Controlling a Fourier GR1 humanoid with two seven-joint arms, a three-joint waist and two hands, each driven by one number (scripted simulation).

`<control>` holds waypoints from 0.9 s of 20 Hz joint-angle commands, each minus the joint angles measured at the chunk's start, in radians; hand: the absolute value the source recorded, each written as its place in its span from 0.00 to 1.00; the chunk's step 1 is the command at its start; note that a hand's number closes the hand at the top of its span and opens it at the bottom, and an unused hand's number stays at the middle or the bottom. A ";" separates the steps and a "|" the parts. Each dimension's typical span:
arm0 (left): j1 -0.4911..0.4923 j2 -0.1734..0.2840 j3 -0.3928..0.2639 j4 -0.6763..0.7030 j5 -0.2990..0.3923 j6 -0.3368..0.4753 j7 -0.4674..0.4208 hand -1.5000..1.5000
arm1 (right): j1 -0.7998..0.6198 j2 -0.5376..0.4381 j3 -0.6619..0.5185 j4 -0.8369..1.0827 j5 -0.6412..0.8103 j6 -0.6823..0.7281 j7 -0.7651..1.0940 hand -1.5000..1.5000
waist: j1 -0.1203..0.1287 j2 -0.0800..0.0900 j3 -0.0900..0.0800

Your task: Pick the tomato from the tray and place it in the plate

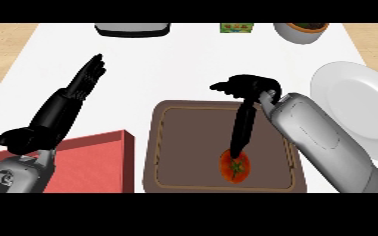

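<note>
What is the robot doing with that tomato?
The right robot hand is reaching over the brown tray, with a finger stretched down to the tomato lying near the tray's front edge. It hasn't picked the tomato up yet. The white plate, where the tomato should go, waits to the right of the tray. The left robot hand is resting open at the left, above a red tray.

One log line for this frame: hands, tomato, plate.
right hand: over tray, one finger down on tomato, no grasp | left hand: open, resting | tomato: in tray | plate: right of tray
</note>
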 commanded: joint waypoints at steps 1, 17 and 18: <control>0.017 -0.028 -0.016 -0.013 -0.030 0.017 -0.005 0.50 | -0.058 -0.041 -0.001 0.036 -0.064 0.103 0.200 0.00 | -0.002 -0.001 0.000; 0.033 -0.048 0.040 -0.062 -0.044 -0.029 0.043 0.50 | -0.079 -0.001 0.038 0.211 -0.094 0.145 0.112 0.00 | 0.002 0.000 0.001; 0.029 -0.068 0.015 -0.045 -0.075 -0.013 0.041 0.50 | -0.041 -0.019 0.057 0.171 -0.096 0.155 0.108 0.00 | -0.006 -0.001 0.001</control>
